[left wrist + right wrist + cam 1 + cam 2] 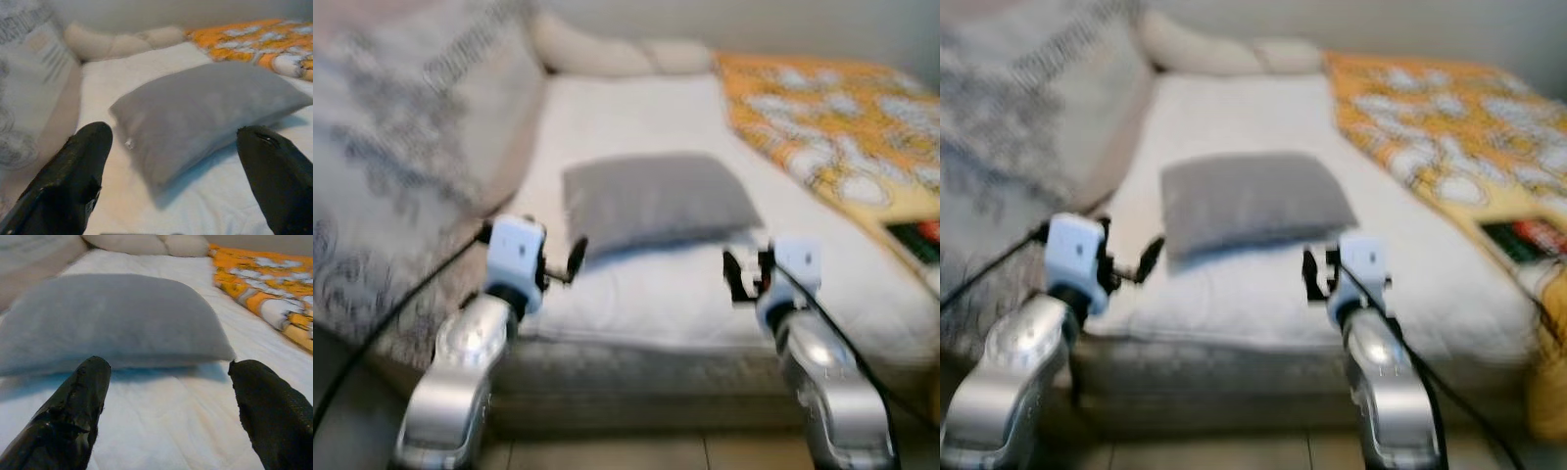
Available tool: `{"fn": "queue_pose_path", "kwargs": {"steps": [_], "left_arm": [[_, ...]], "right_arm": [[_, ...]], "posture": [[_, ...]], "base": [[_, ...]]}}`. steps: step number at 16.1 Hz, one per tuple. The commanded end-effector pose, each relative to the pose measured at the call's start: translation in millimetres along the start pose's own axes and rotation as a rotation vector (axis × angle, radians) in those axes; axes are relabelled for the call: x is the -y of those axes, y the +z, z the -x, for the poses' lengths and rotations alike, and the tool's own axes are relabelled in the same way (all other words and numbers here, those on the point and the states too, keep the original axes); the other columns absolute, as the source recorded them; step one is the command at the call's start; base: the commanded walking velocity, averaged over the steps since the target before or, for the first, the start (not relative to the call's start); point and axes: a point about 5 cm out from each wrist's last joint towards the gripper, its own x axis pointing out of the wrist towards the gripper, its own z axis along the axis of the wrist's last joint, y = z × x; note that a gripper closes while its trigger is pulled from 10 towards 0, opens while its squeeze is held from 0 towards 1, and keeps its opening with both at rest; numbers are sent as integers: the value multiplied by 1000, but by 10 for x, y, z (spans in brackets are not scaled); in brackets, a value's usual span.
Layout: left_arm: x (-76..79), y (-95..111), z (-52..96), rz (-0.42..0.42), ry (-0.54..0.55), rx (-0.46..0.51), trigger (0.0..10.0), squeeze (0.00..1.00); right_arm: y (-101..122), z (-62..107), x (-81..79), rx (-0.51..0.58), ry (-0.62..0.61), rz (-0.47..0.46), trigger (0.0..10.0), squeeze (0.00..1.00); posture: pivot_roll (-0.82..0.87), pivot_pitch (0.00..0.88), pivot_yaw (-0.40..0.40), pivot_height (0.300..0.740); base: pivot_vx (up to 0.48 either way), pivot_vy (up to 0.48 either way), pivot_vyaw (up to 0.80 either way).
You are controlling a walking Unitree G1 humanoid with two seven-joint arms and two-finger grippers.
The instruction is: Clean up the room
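A grey pillow (656,201) lies flat on the white mattress (656,284) of a bed, near its foot. My left gripper (563,264) hovers just off the pillow's near left corner, fingers open, with nothing between them. My right gripper (744,274) is held off the pillow's near right corner, also open and empty. In the left wrist view the pillow (205,115) lies ahead between the two fingers (73,181). The right wrist view shows the pillow's near edge (112,320) just beyond the fingertips (78,401).
An orange and white patterned blanket (832,127) covers the bed's right side, with a dark flat object (915,240) on it. A patterned grey-white cover (401,157) rises on the left. Cream pillows (617,54) lie at the head. Tiled floor (607,455) runs below the bed's foot.
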Motion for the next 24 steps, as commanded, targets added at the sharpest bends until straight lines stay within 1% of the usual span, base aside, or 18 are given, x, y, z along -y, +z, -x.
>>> {"fn": "queue_pose_path", "kwargs": {"steps": [1,2,3,4,7,10,11,13,15,18,19,20,21,22,23,24], "left_arm": [[17,39,-13,-11,-7,13,10000,0],[18,35,-9,-12,-8,11,10000,0],[17,33,-6,-13,-9,11,10000,0],[17,31,-4,-14,-10,10,10000,0],[35,28,-6,-14,-15,9,10000,0],[35,29,-12,-17,-21,7,10000,0],[31,31,-16,-18,-23,7,10000,0],[26,33,-21,-19,-23,6,10000,0],[29,36,-25,-18,-22,6,10000,0],[27,38,-28,-14,-21,6,10000,0],[20,39,-26,-13,-18,6,10000,0],[17,39,-24,-11,-16,6,10000,0],[19,39,-25,-11,-15,6,10000,0],[22,40,-26,-10,-16,7,10000,0],[26,41,-26,-10,-19,8,10000,0],[35,43,-26,-6,-29,11,10000,0]], "right_arm": [[18,13,17,25,6,-8,10000,0],[26,22,14,41,7,-2,10000,0],[8,27,-2,33,17,-33,10000,0],[3,28,-7,30,22,-37,10000,0],[-11,36,-32,29,50,-20,10000,0],[-30,31,-33,20,52,-23,10000,0],[-43,25,-32,7,55,-40,10000,0],[-37,11,-12,11,49,-34,10000,0],[-29,8,3,22,52,-14,10000,0],[-38,8,-31,16,87,-30,10000,0],[-48,2,-54,0,108,50,10000,0],[-45,2,-95,-1,137,85,10000,0],[-46,2,-105,1,143,73,10000,0],[-48,4,-106,11,139,44,10000,0],[-67,4,-72,1,109,9,10000,0],[-77,6,-52,-4,95,13,10000,0]], "posture": [[2,0,-11,740],[2,0,-11,740],[2,0,-11,740],[1,0,-10,740],[0,0,-8,740],[-1,0,-4,740],[0,0,-3,740],[-1,0,0,740],[-1,0,3,740],[2,0,-1,740],[4,0,-3,740],[4,0,-5,740],[5,0,-5,740],[4,0,-5,740],[2,0,-3,740],[0,0,0,740]], "base": [[326,0,0],[322,0,0],[326,0,0],[326,0,0],[326,0,0],[326,0,0],[319,0,-800],[321,0,-800],[317,0,0],[315,0,0],[319,0,0],[319,0,800],[311,0,800],[319,0,0],[311,0,0],[285,0,0]]}}
